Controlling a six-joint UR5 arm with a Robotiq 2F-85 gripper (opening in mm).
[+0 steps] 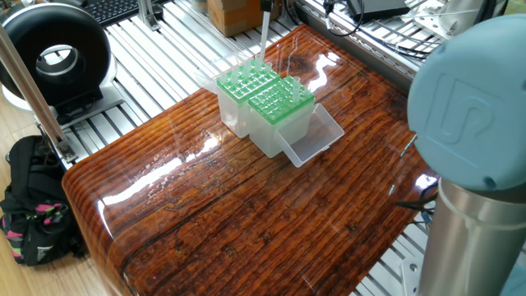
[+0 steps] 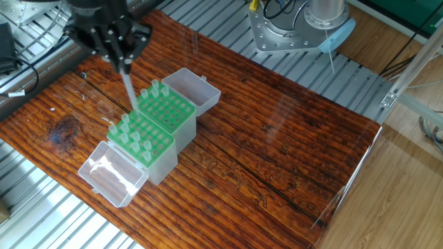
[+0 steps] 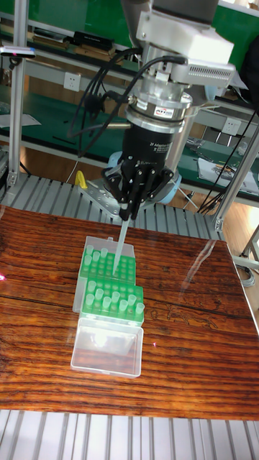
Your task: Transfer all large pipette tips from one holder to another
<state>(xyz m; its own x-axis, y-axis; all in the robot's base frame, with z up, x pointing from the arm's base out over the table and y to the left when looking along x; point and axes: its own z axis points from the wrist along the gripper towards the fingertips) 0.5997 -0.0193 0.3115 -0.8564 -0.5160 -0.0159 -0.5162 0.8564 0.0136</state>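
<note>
Tall fixed view: gripper (image 3: 132, 208) carrying a tip (image 3: 121, 236).
Fingers are pinching its top; it is hanging near-upright, pointing down over the holders (image 3: 109, 286).

Lab: pipette-tip racks (image 2: 154, 128), aluminium framing (image 1: 156, 49)

The two green-topped holders (image 2: 154, 124) are standing side by side, touching, near the middle of the bench (image 2: 277, 138) — their open lids (image 2: 111, 173) are lying flat at 7 and 1 o'clock in the other fixed view. Upright tips (image 2: 135, 138) are sticking above the racks. The tool (image 2: 122, 64), gripping a tip (image 2: 130, 93), is hanging over them. From 3 to 6 o'clock the wood is lying open.
</note>
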